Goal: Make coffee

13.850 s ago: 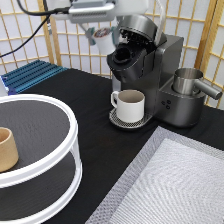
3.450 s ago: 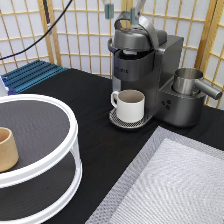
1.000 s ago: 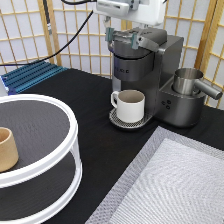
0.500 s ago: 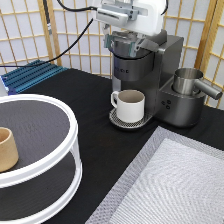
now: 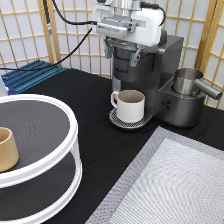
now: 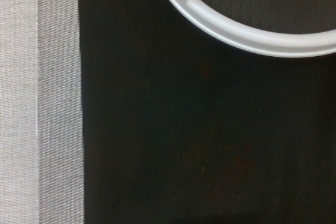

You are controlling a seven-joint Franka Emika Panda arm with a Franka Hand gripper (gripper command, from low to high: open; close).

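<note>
The dark grey coffee machine [image 5: 167, 75] stands at the exterior view's top right with its lid down. A white handled mug [image 5: 131, 105] sits on its drip tray [image 5: 116, 120] under the spout. My gripper [image 5: 121, 54] is low over the machine's head, its white hand right above the lid, and the fingers [image 5: 107, 50] hang open in front of the brew head, holding nothing. The coffee pod is out of view. The wrist view shows only black tabletop, a white curved rim [image 6: 255, 40] and the grey mat [image 6: 37, 125].
A white two-tier round stand [image 5: 70, 150] at the exterior view's left carries a tan handleless cup [image 5: 6, 148]. A grey mat [image 5: 175, 185] covers the bottom right. A metal jug [image 5: 189, 82] sits on the machine's right side. A blue rack [image 5: 30, 75] lies at the back left.
The machine's lid, open in the oldest frame, is down. Over the last second my gripper has come down from above onto the machine's head. Mug and cup have not moved.
</note>
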